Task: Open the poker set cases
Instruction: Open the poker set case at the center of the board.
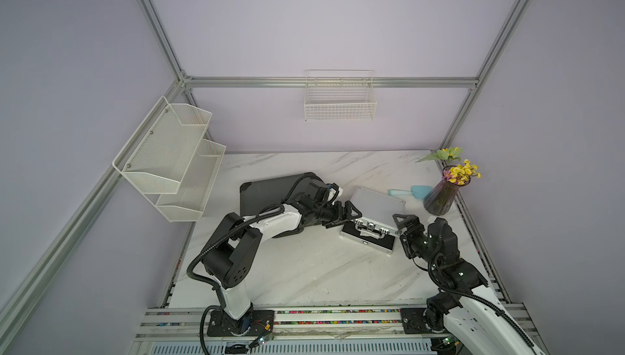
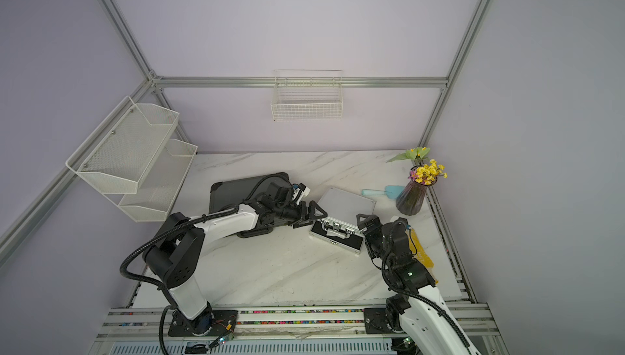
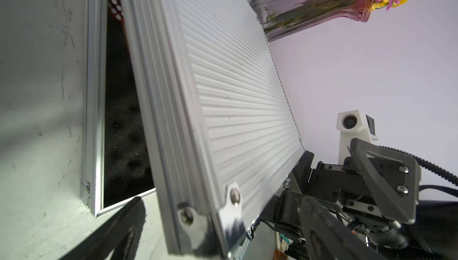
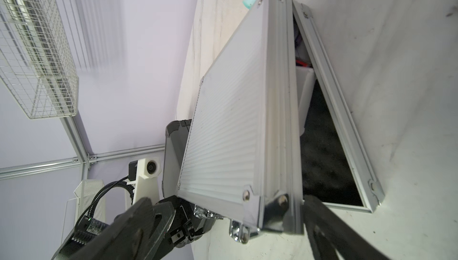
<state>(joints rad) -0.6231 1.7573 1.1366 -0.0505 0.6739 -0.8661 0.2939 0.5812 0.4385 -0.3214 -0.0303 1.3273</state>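
The silver ribbed case has its lid [image 1: 377, 202] [image 2: 346, 202] raised part-way off its black-lined base [image 1: 368, 240]. My left gripper [image 1: 343, 218] [image 2: 313, 216] [image 3: 220, 234] stands open, its fingers astride the lid's front left corner, one above and one below. At the front right corner my right gripper [image 1: 399, 227] [image 2: 363, 224] [image 4: 230, 224] is open the same way, with one finger [image 4: 322, 221] in the gap between the lid [image 4: 230, 134] and the base rim [image 4: 342, 122]. Black foam [image 3: 124, 122] shows inside. The dark grey case [image 1: 267, 191] [image 2: 236, 189] lies flat behind my left arm, partly hidden.
A purple glass vase of flowers [image 1: 439, 197] and a light blue scoop [image 1: 411, 191] stand just behind the silver case at the right. A white wire basket [image 1: 340, 103] hangs on the back wall and a mesh shelf [image 1: 172, 160] on the left. A yellow object [image 2: 419, 248] lies behind my right arm.
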